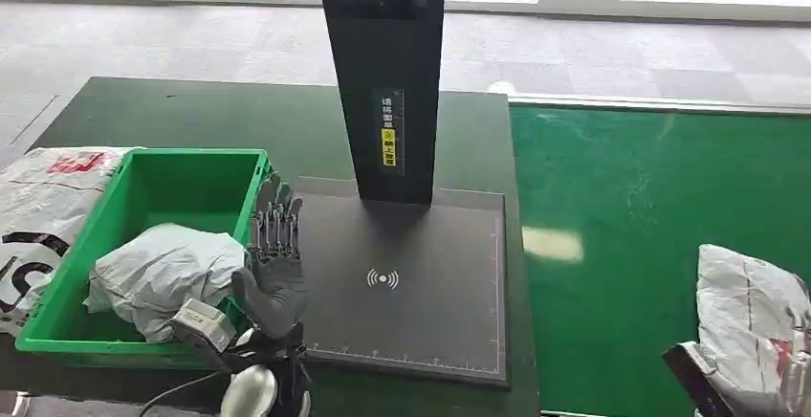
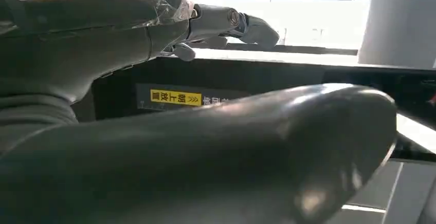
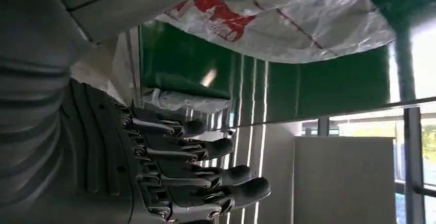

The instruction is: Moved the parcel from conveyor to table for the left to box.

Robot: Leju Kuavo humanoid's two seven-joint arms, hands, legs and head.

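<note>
With a crumpled grey plastic parcel (image 1: pixel 163 278) already lying in the green plastic crate (image 1: pixel 225 159) on the dark counter (image 1: pixel 287 120), the left hand (image 1: pixel 273 264) is hovering empty, fingers straight, while the right hand (image 3: pixel 180 172), fingers spread and holding nothing, is reaching for the white red-printed mailer (image 1: pixel 756 326) on the green conveyor (image 1: pixel 650 197) to the right, which it must next grasp.

Parcel-sorting station: green conveyor belt (image 1: pixel 660 207), scanner platform (image 1: pixel 406 278), green crate (image 1: pixel 143 187)
</note>
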